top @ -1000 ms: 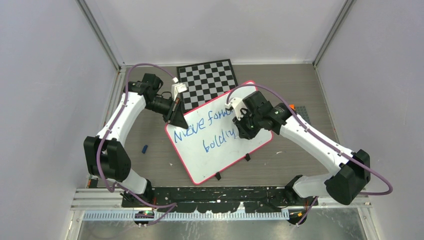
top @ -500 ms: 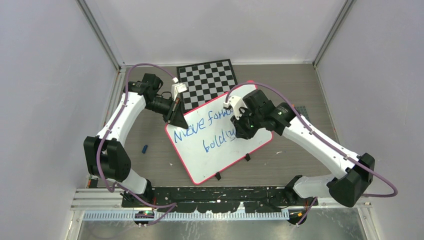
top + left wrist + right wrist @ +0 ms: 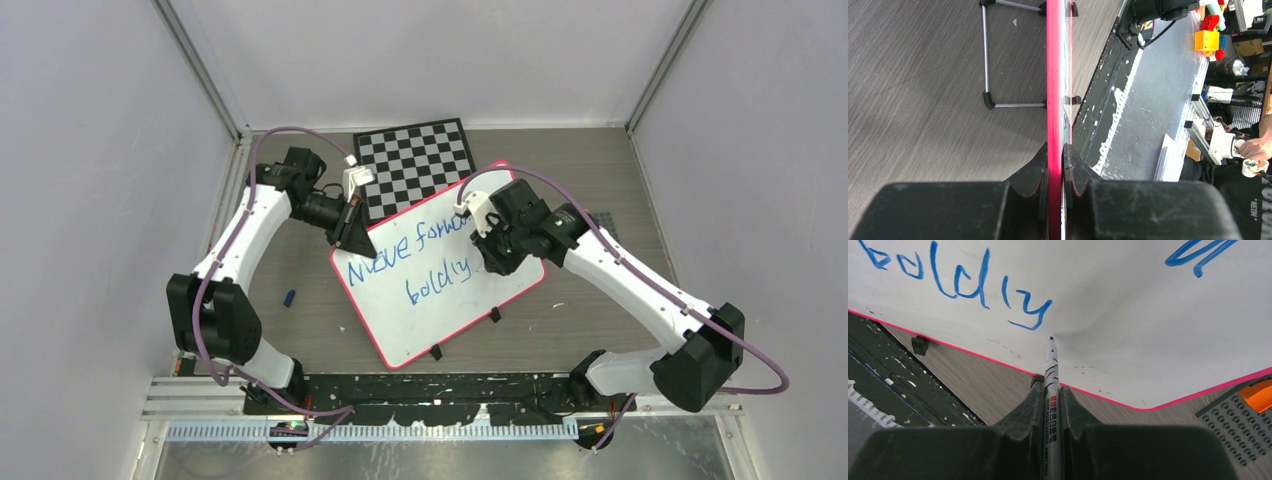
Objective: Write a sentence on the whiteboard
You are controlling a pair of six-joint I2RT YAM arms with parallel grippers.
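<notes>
The whiteboard (image 3: 440,325), white with a pink rim, stands tilted on the table. The sentence (image 3: 400,252) is in blue, with "boldly" (image 3: 958,287) on its lower line; my right arm hides the end of the upper line. My left gripper (image 3: 1055,155) is shut on the whiteboard's pink rim (image 3: 1053,75) at its left corner. My right gripper (image 3: 1052,390) is shut on a whiteboard marker (image 3: 1051,367). The marker's dark tip sits at the board surface just right of the "y". From above, the right gripper (image 3: 490,262) hovers over the board's right part.
A black-and-white checkered board (image 3: 415,160) lies behind the whiteboard. A small blue cap (image 3: 290,297) rests on the table left of it. A grey studded plate (image 3: 1238,420) with an orange block (image 3: 1260,392) lies by the board's right corner. Wire stand legs (image 3: 990,100) prop the board.
My right gripper with the marker dipped left over the "y", then shifted back to the right, uncovering the word's end. The left arm and the board stayed still.
</notes>
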